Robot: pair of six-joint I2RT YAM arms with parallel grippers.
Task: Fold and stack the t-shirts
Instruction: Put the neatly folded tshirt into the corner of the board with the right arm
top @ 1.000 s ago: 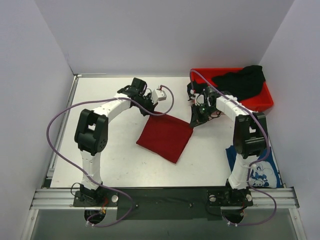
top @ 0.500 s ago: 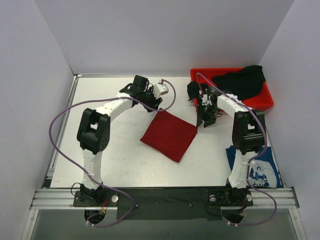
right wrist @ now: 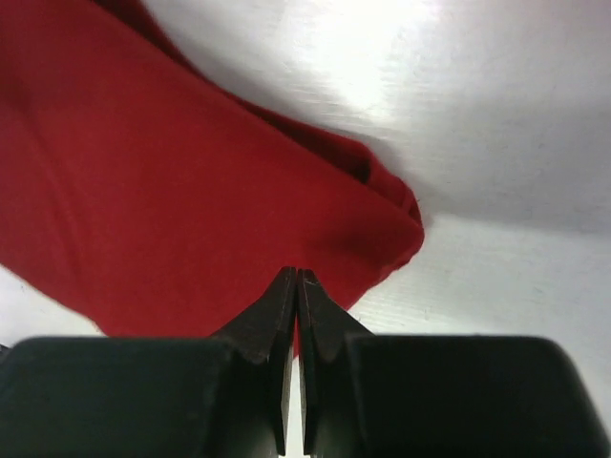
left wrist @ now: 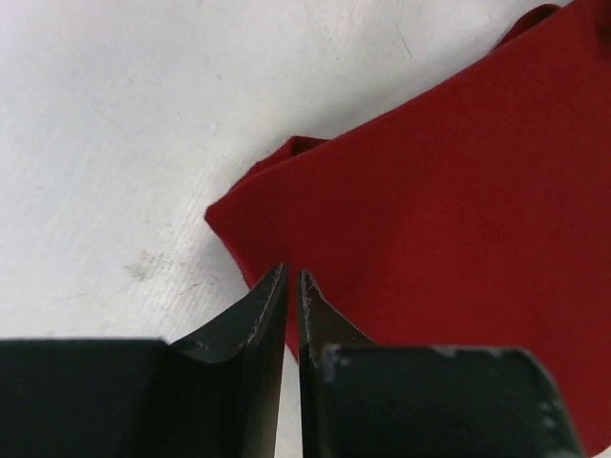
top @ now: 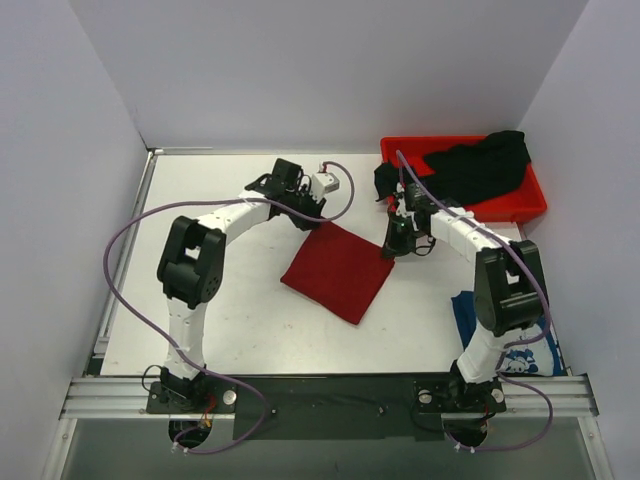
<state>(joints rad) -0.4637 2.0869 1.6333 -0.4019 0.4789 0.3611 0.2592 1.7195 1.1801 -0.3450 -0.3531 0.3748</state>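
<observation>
Dark red t-shirt [left wrist: 449, 191] — matt cloth (finely ribbed)

folded shirt [top: 338, 271] lies central — tray [top: 512, 210] behind-right holds another shirt [top: 480, 165].

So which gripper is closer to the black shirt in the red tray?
Right. The right gripper is just below the black shirt in the top view; the left gripper is across the dark red shirt, farther left.

Closed jaws over red t-shirt [right wrist: 143, 191].
</observation>
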